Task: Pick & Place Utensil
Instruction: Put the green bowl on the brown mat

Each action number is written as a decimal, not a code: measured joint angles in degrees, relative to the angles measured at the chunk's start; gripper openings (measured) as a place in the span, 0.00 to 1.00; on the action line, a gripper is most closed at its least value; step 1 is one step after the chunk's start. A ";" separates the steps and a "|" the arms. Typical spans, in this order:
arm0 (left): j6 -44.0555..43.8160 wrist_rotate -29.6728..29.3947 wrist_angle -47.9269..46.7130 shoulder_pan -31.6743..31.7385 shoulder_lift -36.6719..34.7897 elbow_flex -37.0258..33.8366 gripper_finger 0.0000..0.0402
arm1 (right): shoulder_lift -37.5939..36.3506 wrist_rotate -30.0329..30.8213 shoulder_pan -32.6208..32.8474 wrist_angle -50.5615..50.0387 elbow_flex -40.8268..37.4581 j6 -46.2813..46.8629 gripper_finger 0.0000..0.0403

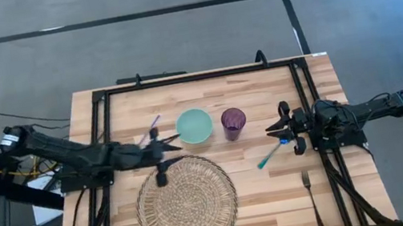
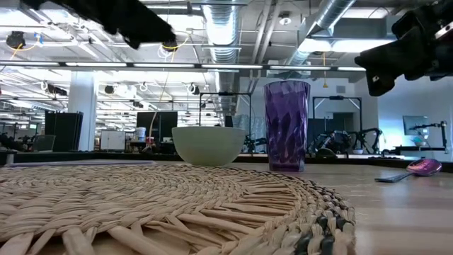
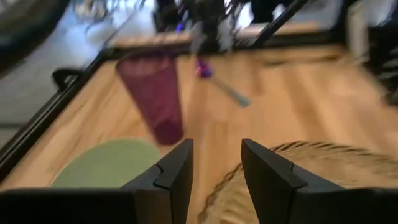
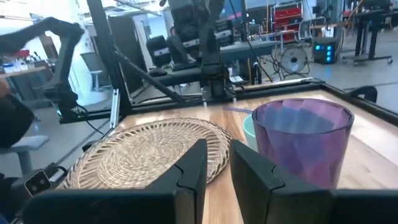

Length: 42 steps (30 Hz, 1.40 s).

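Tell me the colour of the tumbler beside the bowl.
Translucent purple tumbler; it shows best in the low view.

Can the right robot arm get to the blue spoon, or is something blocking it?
Probably yes. The spoon lies on bare table just beside the right gripper, with nothing between them. The purple cup stands off to the side, so the way looks free.
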 joint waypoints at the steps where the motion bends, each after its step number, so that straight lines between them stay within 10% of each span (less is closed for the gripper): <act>1: -0.09 0.01 -0.60 1.36 2.05 1.15 0.34 | 0.00 0.00 0.00 0.04 0.00 -0.66 0.16; 11: -0.28 11.90 -1.05 15.23 17.89 3.48 0.34 | 0.02 0.00 -0.07 4.48 0.00 -10.37 0.16; 27: 2.44 12.26 -0.27 18.46 23.63 3.48 0.33 | 0.02 0.13 -0.07 12.62 0.00 -10.90 0.16; 42: 3.04 12.13 -0.17 18.48 23.63 3.48 0.03 | 0.02 5.03 -0.11 18.64 0.00 -7.25 0.16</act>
